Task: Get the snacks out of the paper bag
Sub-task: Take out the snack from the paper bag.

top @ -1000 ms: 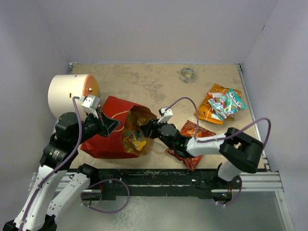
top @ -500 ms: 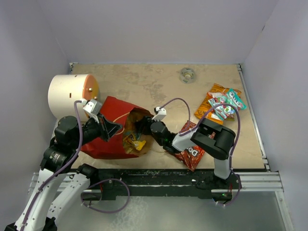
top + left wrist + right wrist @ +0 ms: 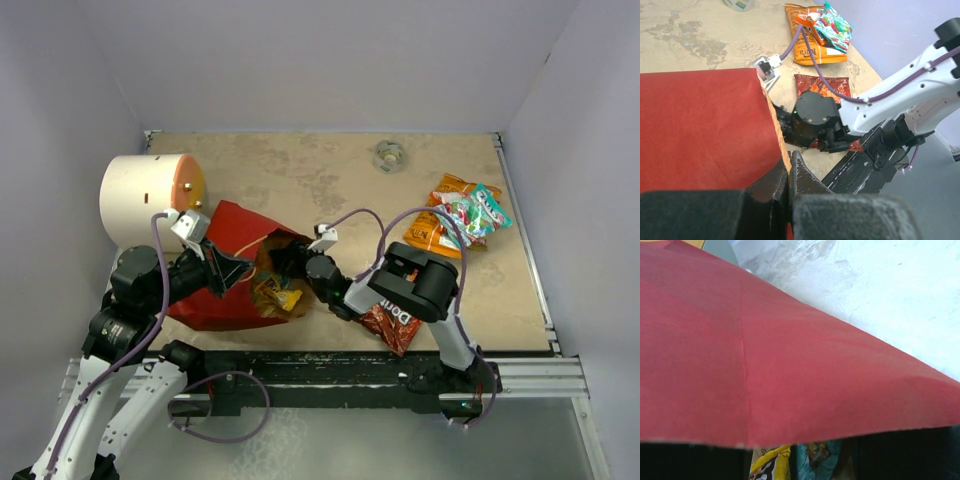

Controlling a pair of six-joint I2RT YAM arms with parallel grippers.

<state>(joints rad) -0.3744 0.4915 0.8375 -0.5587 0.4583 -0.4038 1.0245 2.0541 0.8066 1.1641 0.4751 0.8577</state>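
The red packet (image 3: 398,322) on the surface (image 3: 300,170), behind the right fingers (image 3: 289,262) and under that arm, shows white lettering starting "Do". Print on the orange packets (image 3: 428,232) and the teal packet (image 3: 470,212), well beyond, is too small to read. The left fingers (image 3: 807,182) are clamped on the rim of the paper bag (image 3: 700,120). The right fingers sit at its mouth, and they are partly open. The left wrist view hides the bag's inside. The right wrist view shows a yellow packet (image 3: 767,462) there, just ahead.
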